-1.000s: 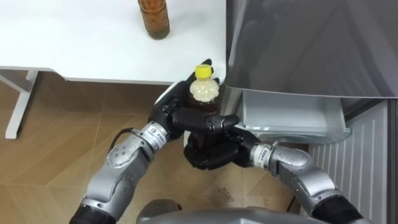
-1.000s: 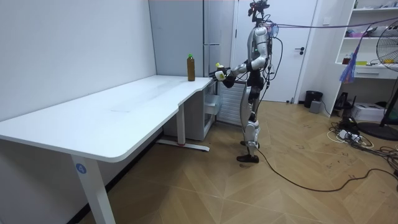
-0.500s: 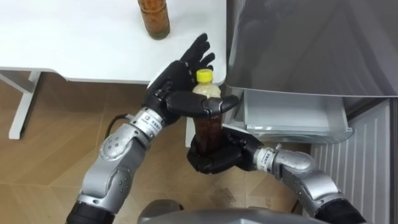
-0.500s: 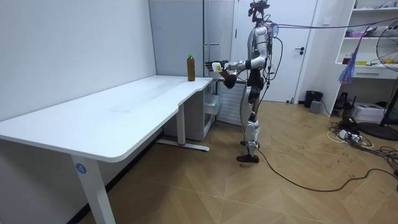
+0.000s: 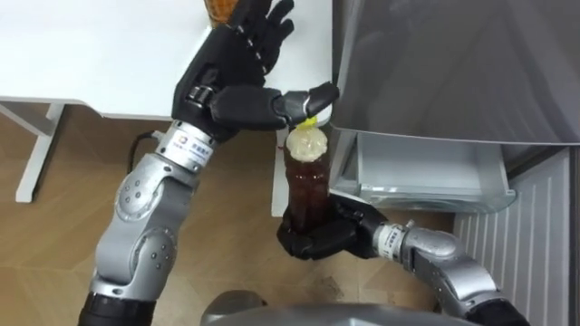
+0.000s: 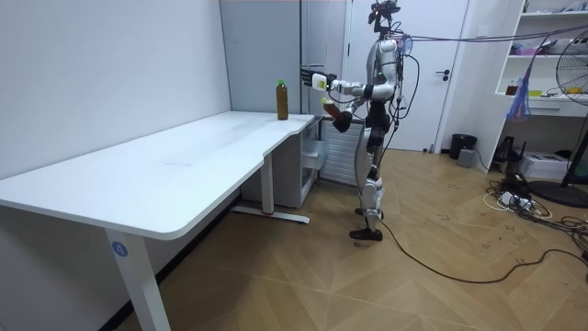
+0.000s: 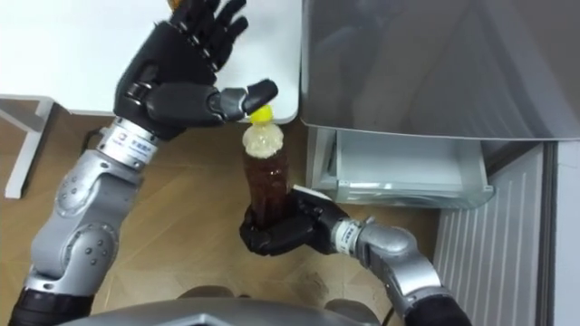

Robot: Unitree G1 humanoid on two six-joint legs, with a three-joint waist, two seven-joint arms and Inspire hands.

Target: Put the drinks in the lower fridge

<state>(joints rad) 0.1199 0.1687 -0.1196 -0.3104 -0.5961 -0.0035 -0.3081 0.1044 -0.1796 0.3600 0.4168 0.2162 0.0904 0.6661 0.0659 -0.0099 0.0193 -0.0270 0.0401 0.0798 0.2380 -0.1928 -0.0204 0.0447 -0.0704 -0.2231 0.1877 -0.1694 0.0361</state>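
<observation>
Left eye view: two drinks can be counted. One tea bottle [image 5: 307, 186], brown with a yellow cap, stands upright at centre frame. The right hand [image 5: 317, 240] is clamped round its base, fingers curled about it. The left hand [image 5: 231, 77] is above it in the upper middle, fingers straight and spread, its thumb reaching across just over the cap; whether it touches the cap I cannot tell. The second bottle [image 5: 213, 7] stands on the white table [image 5: 91, 54] at the top edge, mostly behind that hand. At right is the grey fridge [image 5: 453, 63] with one open drawer [image 5: 426, 172] beneath it. White bands on both wrists carry print too small to read.

Room view: the robot stands upright at the table's far end beside the fridge, both arms raised toward the room view's left. The second bottle [image 6: 282, 99] stands alone near that corner.

Right eye view: the same scene, with the held bottle at centre and its label side not readable.
</observation>
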